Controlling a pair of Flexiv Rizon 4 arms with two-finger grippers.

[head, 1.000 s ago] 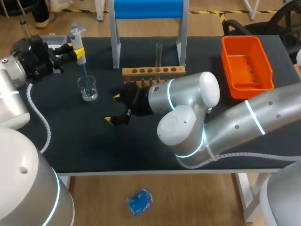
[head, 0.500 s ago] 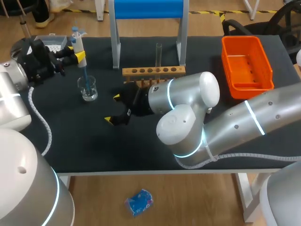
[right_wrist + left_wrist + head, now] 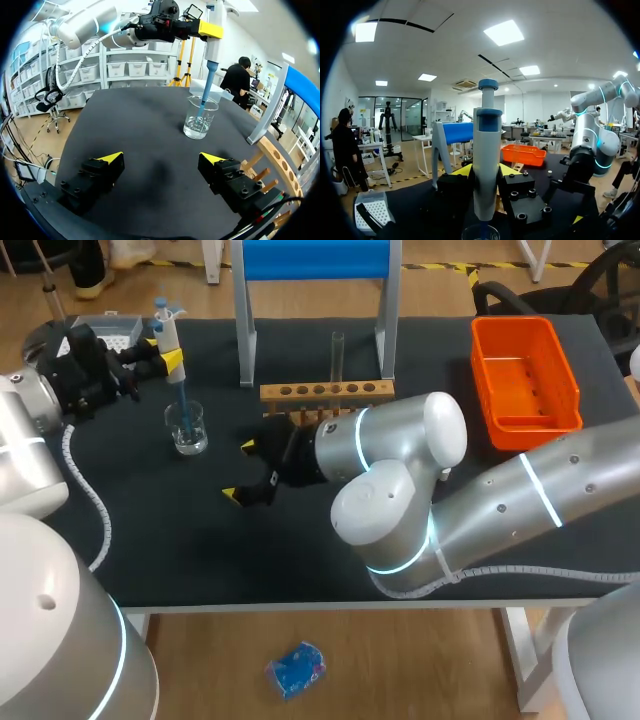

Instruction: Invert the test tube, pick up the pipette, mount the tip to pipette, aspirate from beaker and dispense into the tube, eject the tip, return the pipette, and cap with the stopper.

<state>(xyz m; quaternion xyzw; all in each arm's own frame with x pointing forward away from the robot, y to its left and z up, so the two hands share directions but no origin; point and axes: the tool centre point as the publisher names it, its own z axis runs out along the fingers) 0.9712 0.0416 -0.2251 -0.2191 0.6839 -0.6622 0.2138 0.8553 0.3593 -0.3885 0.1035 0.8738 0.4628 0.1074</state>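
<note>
- The left gripper [image 3: 168, 353] is clamped on the body of the white-and-blue pipette [image 3: 166, 332]. The pipette stands upright, and its slim blue tip [image 3: 182, 398] reaches down into the clear glass beaker [image 3: 187, 430] on the left part of the black table [image 3: 150, 530].
- From where I stand this looks like the aspirating step, with the tip end seemingly dipped in the water.
- To do it well, the pipette should stay vertical, with the tip end under the surface but off the glass bottom and wall.
- The lift should then go straight up until the tip clears the rim, so the light beaker is not dragged or tipped.
- The tall clear glass test tube [image 3: 338, 352] stands upright in the wooden rack [image 3: 327, 392], well apart from the beaker.
- The left arm comes in from the left with its wrist level and its fingers pointing sideways across the table.
- The right arm reaches past the middle. The right gripper [image 3: 240, 470] hangs low in front of the rack, facing the beaker, with its fingers spread wide and nothing between them.
</note>
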